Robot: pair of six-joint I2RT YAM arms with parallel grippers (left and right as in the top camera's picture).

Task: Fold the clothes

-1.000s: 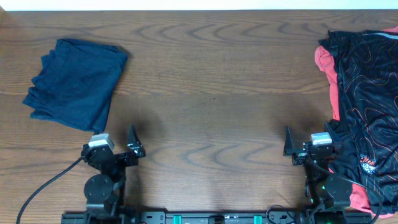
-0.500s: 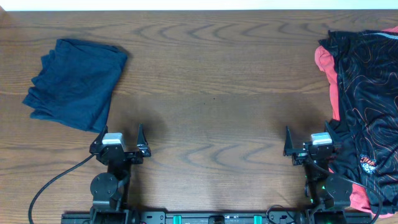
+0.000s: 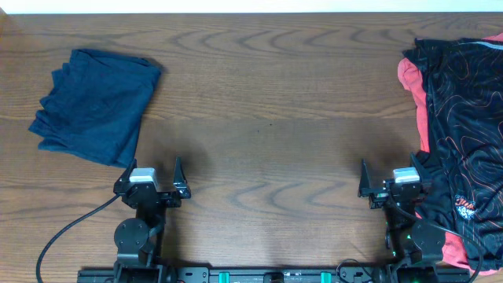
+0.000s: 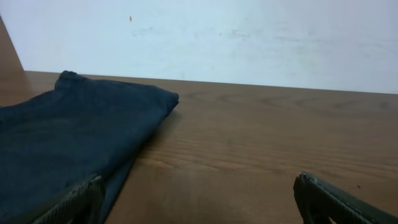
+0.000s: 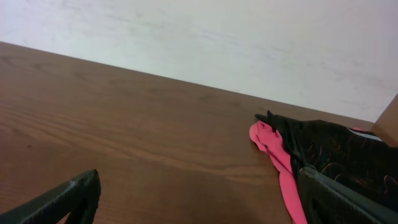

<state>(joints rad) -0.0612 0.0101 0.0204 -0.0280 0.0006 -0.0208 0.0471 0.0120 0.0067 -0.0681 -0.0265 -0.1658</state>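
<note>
Overhead, the left hand (image 3: 149,174) has turned slightly to point straight up the frame. It is spread wide and carrying nothing. The right hand (image 3: 391,174) hasn't budged and is just as bare.

So that fold is done?

I'd say so. The navy garment (image 3: 94,106) lies folded at the desk's (image 3: 267,94) upper left, soft, matte and layered at one edge. A slick black-and-red printed garment (image 3: 464,134) sprawls unfolded at the right edge.

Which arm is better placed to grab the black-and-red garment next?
Right: the right pincer, open, sits beside the black-and-red garment, while the left pincer is far across the table, by the navy cloth.
</note>
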